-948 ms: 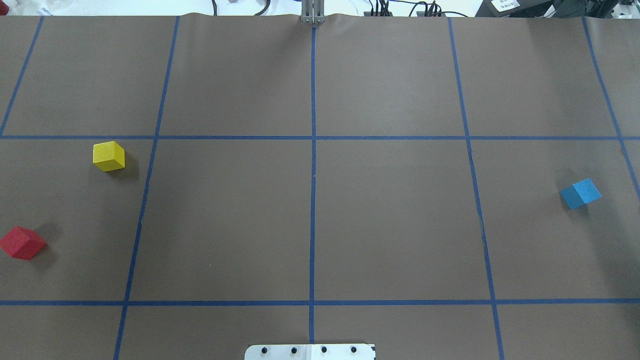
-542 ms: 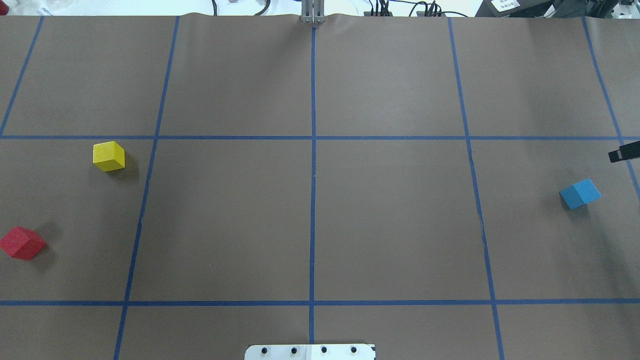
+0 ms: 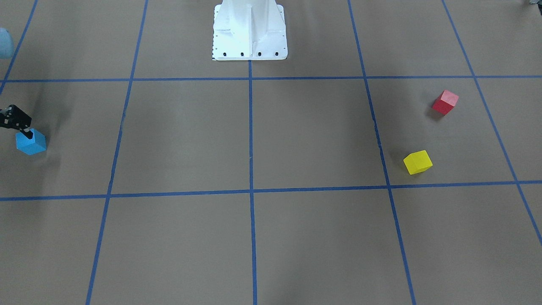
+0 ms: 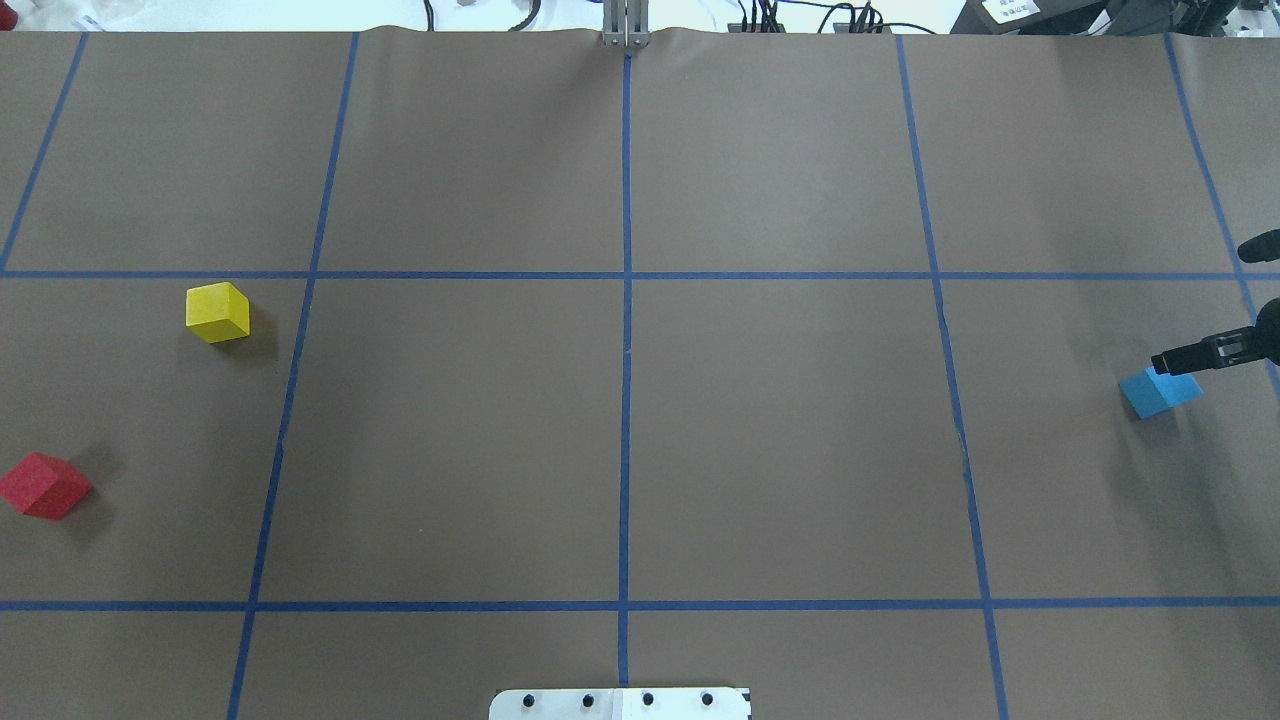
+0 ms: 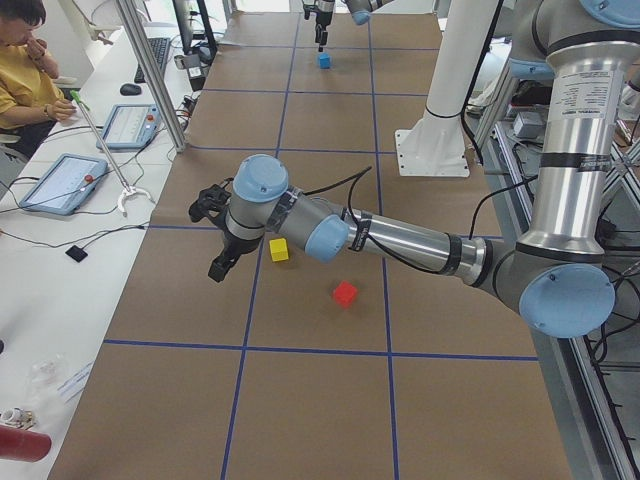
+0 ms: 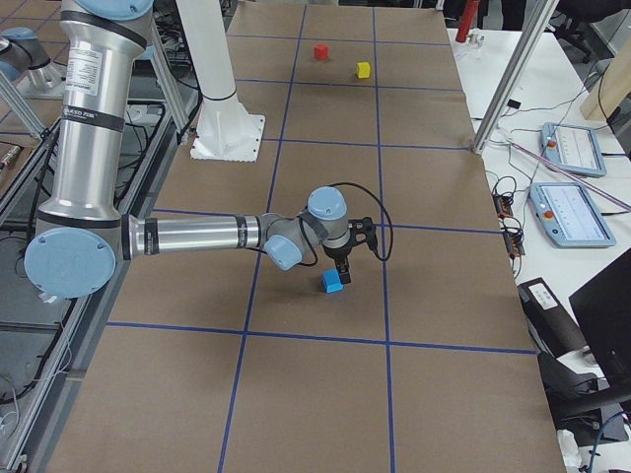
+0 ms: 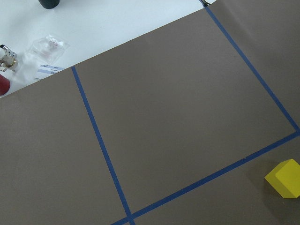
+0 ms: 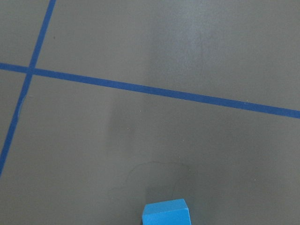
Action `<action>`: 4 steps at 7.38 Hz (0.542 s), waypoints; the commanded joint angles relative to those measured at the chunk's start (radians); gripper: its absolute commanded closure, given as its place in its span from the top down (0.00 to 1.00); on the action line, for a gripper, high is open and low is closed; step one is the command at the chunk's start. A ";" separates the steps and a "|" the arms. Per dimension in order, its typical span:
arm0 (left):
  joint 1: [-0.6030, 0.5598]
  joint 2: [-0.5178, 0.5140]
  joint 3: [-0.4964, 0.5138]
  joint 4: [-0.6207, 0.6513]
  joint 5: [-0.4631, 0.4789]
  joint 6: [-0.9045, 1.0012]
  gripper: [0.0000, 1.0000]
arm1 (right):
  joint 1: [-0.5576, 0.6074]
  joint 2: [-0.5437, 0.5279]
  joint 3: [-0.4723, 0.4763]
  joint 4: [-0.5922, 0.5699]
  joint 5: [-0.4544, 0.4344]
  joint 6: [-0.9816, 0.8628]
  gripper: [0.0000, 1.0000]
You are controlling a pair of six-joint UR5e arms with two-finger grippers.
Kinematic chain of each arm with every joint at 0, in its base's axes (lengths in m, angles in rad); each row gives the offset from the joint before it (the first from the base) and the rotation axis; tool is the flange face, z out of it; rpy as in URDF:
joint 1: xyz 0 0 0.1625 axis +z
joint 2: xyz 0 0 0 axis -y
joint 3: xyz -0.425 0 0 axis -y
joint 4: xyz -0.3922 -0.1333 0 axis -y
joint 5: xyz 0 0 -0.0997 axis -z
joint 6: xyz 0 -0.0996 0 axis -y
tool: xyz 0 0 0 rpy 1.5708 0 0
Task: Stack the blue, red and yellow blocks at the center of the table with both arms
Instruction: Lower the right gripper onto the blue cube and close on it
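While the right gripper hung directly above the blue block, only one dark finger showed clearly against the block's far top edge, though its jaws stood wide open. Taking the overhead view as the clock, with 12 away from the robot, the blue block sat at 3 o'clock from the table's centre, near the right edge of the picture. The yellow block lay at 9 o'clock and the red block at about 8 o'clock, well apart from each other; the centre crossing of blue tape held none of them. The left gripper hovered above the table near the yellow block, seen only from the side, its jaws wide open. The right wrist camera caught the blue block at 6 o'clock of its frame.
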 commanded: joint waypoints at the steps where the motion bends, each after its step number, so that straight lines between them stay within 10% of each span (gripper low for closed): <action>1: 0.000 0.003 0.001 -0.012 0.000 -0.006 1.00 | -0.019 0.001 -0.031 0.020 0.003 0.017 1.00; 4: 0.000 0.003 0.001 -0.012 0.000 -0.006 1.00 | -0.077 0.001 -0.034 0.019 -0.035 0.020 0.98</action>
